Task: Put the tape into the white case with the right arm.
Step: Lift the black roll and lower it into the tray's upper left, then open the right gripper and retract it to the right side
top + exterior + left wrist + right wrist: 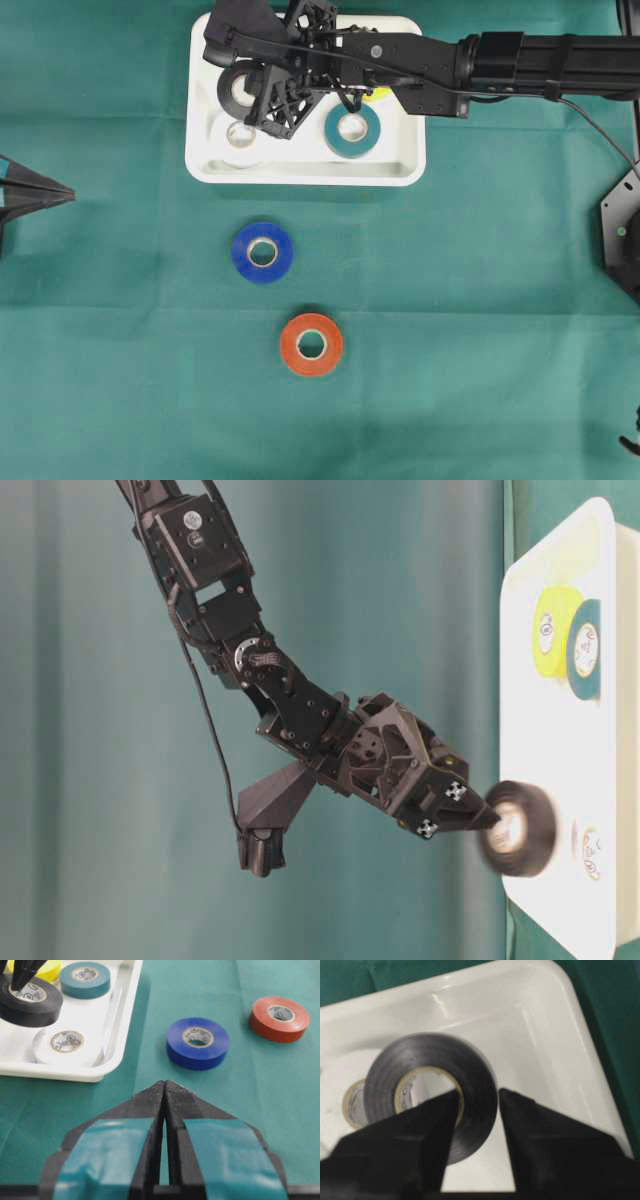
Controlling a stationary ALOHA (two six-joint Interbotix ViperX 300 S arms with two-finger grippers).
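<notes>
**Right wrist view: black tape caught at the moment of release over the white case**

Right wrist view shows the right gripper [477,1105] with one finger inside the core of the black tape [432,1110] and the other outside its wall, a sliver of gap visible beside the outer finger; the jaws look to be loosening, and whether the roll is truly free I cannot tell. The tape hangs over the white case [560,1025], above the white roll [342,1095] lying in it.

Judged risks: the roll is tilted, not flat, and blurred in the table-level view [515,830], so it may land on edge and roll, or come down on the white roll and settle crooked. It sits near the case's left end, so a bounce could carry it over the rim onto the counter [450,300]. A finger lingering in the core could also drag it.

Orientation: a ring has no long axis; its core axis leans toward the gripper, one face turned to the wrist camera, midway between upright and flat.

The left gripper [164,1095] rests clenched and empty, well apart.
</notes>
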